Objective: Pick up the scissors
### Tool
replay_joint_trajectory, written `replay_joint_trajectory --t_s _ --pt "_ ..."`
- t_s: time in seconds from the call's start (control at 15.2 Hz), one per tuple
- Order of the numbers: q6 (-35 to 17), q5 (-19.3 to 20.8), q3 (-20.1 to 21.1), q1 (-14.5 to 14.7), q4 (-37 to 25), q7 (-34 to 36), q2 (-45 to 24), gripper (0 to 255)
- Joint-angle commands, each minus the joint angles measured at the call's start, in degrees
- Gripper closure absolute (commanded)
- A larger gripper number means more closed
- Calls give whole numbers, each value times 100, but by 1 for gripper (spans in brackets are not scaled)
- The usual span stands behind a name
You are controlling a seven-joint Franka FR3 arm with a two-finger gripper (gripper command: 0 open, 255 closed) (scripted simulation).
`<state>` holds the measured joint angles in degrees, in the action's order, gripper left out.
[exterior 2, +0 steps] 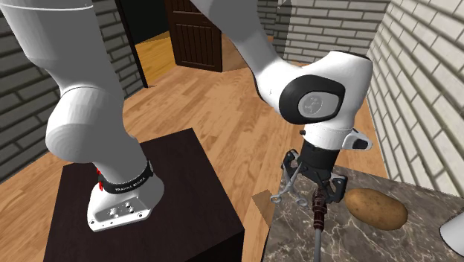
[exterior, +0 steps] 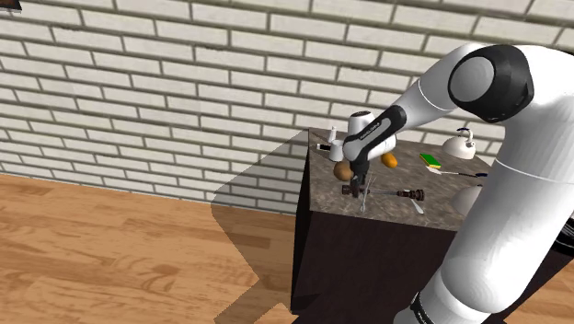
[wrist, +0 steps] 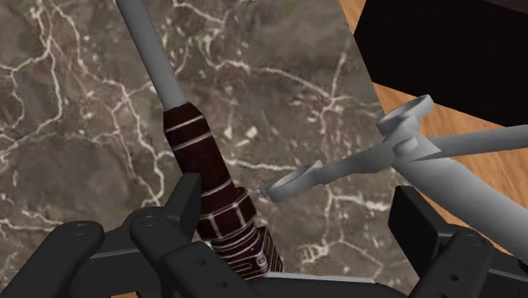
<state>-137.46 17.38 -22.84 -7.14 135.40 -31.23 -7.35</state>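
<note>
Shoulder view: the gripper point(exterior: 361, 184) hung low over the marble top point(exterior: 441, 210), close to that top's front edge. The scissors point(exterior: 367, 197) were just thin grey lines right under it, also by the top's front edge. Couldn't tell there how the fingers stood.

Second exterior view: the gripper point(exterior 2: 318, 186) pointed down over the marble top point(exterior 2: 416, 242), near the corner of the top that faces the dark stand point(exterior 2: 178, 186). The grey scissors point(exterior 2: 285, 190) sat tilted right at that corner. A tool with a dark red handle point(exterior 2: 320, 210) lay on the top, and a potato point(exterior 2: 378, 208) lay further in.

Wrist view: the fingers point(wrist: 190, 203) were spread wide, pinching nothing. The dark red handle point(wrist: 207, 182) lay on the marble top point(wrist: 76, 110) against one finger. The scissors point(wrist: 372, 157) were by the other finger, over the top's edge. Couldn't tell if they touched it.
</note>
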Motion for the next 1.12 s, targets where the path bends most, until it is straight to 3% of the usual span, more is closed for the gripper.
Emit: replay_joint_trajectory --t_s 0.0,0.2,0.26,0.86,1.06 --pt "-160 -29 7 -11 16 7 -146 0" --pt "-281 -50 15 -23 30 12 -257 0" --pt "-288 -47 13 -23 39 15 -255 255" --pt "-281 -51 15 -23 29 12 -257 255" --pt "-49 -10 2 -2 0 1 -47 255"
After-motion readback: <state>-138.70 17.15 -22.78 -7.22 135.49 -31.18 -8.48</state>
